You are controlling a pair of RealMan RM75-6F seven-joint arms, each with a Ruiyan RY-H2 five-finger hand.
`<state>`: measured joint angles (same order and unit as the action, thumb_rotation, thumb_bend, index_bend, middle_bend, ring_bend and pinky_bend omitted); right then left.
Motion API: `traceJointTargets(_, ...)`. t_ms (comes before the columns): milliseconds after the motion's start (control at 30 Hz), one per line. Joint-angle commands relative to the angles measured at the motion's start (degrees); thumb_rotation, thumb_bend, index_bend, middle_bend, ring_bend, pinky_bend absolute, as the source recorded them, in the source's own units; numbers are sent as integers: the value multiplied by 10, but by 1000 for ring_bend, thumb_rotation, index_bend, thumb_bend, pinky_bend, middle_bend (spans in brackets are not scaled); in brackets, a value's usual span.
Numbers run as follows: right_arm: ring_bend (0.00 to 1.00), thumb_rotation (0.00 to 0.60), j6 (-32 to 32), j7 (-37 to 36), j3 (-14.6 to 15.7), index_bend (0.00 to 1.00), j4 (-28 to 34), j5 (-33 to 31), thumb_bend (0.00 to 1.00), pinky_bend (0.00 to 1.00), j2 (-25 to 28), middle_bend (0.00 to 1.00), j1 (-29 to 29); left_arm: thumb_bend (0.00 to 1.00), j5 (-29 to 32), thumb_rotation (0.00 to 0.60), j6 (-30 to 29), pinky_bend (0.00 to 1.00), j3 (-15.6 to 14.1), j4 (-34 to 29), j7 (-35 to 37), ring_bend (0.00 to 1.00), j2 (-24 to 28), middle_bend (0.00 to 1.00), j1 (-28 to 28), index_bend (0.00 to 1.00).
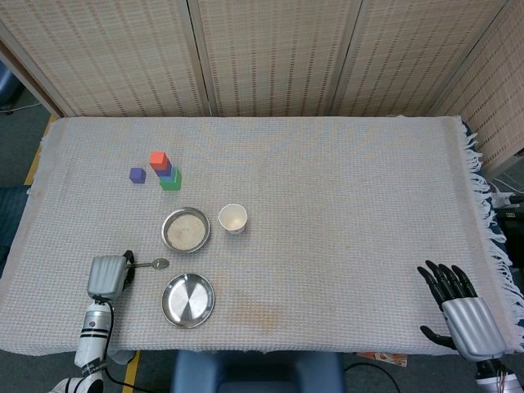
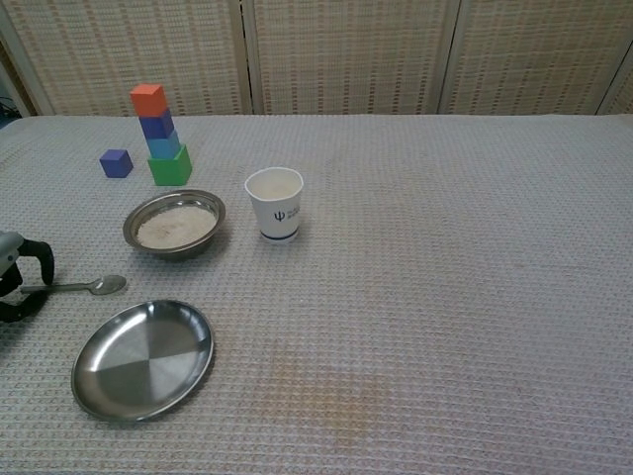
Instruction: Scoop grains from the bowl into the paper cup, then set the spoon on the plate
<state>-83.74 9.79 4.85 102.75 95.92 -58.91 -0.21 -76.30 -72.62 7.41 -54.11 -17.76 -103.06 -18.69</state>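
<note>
At left table edge, left hand (image 1: pixel 107 275) curled round handle of spoon (image 2: pixel 81 287), lying flat between bowl (image 2: pixel 174 222) of grains and plate (image 2: pixel 143 357), paper cup (image 2: pixel 274 202) beside bowl. Right hand (image 1: pixel 461 309) in head view only: fingers spread, holding nothing.

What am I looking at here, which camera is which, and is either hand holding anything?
Two robot arms with fingered hands work at a cloth-covered table. One picture looks down from the head, the other forward from the chest. The left hand has its fingers around the spoon handle; the spoon lies on the cloth. The right hand rests open, far right. Also there: a bowl of grains, a paper cup, an empty plate and coloured blocks.
</note>
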Motion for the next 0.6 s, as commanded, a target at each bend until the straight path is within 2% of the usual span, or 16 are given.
traceJointTargets(33, 0, 600, -1, 0, 0, 0, 1, 0, 36, 0, 0, 0, 0, 405, 1, 600, 2, 1000, -1, 4, -1, 1000, -1, 1000, 0, 501)
traceJointTargets(600, 0, 600, 5, 2, 1, 0, 3, -2, 36, 0, 0, 0, 1, 405, 2, 600, 5, 1000, -5, -1, -8, 1000, 2, 1000, -1, 483)
